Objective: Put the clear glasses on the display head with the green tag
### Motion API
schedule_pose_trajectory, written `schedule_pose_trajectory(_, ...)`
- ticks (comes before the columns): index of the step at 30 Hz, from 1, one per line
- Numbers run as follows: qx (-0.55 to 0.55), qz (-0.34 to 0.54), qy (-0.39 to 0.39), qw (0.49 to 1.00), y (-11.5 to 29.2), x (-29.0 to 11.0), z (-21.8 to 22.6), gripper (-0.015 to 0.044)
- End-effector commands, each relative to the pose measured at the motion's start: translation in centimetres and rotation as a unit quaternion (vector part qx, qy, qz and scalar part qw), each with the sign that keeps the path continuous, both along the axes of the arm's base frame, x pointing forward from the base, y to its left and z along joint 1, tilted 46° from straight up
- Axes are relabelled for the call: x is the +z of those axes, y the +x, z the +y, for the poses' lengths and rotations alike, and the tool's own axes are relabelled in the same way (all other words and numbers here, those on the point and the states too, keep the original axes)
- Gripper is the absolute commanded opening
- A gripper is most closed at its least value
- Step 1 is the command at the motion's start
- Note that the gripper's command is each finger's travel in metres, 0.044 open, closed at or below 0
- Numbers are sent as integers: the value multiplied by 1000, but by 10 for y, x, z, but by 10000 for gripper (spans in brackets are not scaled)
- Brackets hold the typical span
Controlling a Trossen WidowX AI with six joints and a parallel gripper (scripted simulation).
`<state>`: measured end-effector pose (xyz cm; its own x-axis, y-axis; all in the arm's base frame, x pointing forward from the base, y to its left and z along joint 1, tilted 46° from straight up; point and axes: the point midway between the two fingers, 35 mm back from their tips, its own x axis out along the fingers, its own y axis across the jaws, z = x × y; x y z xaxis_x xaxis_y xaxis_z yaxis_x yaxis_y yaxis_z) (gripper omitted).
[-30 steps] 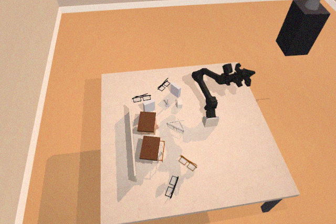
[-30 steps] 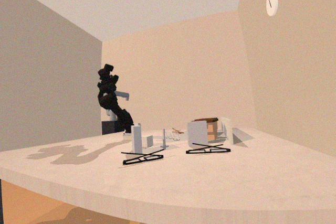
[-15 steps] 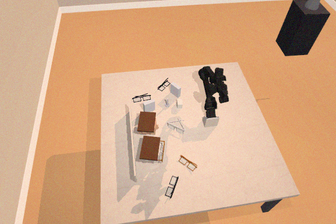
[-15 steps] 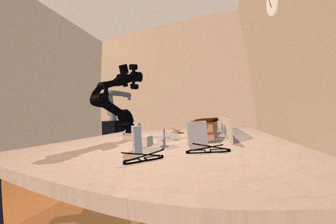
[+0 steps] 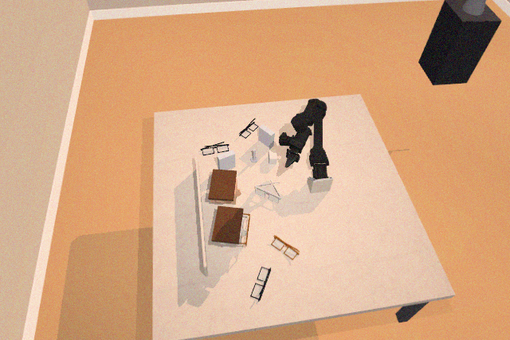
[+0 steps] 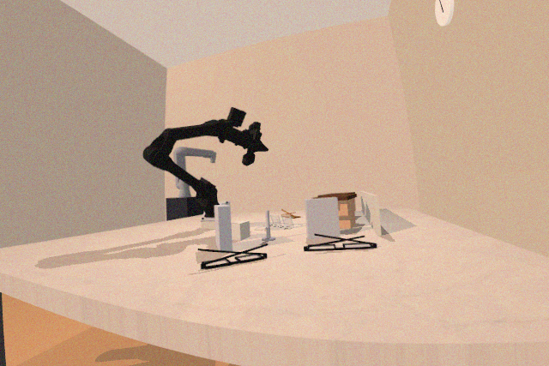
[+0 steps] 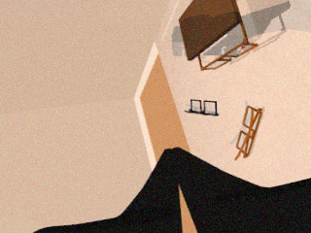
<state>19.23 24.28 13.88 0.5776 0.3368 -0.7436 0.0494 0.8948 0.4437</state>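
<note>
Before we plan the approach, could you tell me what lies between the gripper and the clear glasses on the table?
In the top view nothing stands between the shut, empty gripper and the clear glasses; only bare table top shows there.

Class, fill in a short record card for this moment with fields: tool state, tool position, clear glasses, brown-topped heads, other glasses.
tool state: tool shut, holding nothing
tool position: raised above the table, near two small white posts
clear glasses: clear glasses lying on the table, untouched
brown-topped heads: two brown-topped heads, one with a frame at its side
other glasses: orange pair and three black pairs lying on the table
</note>
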Motion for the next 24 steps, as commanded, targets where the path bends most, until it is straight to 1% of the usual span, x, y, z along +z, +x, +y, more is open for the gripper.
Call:
schedule_pose_trajectory(1,-31,-6,-152,988,34,-8,-63,0)
schedule_pose_trajectory(4,-40,17,-262,964,47,-12,-112,0)
schedule_pose_trajectory(7,-37,60,-364,929,50,-12,-162,0)
schedule_pose_trajectory(11,-15,145,-478,866,42,-6,-224,0)
schedule_pose_trajectory(14,16,224,-542,810,28,3,-268,0)
schedule_pose_trajectory(16,40,274,-568,775,18,10,-290,0)
schedule_pose_trajectory(17,47,288,-574,765,15,12,-296,0)
schedule_pose_trajectory(24,49,292,-576,762,14,13,-298,0)
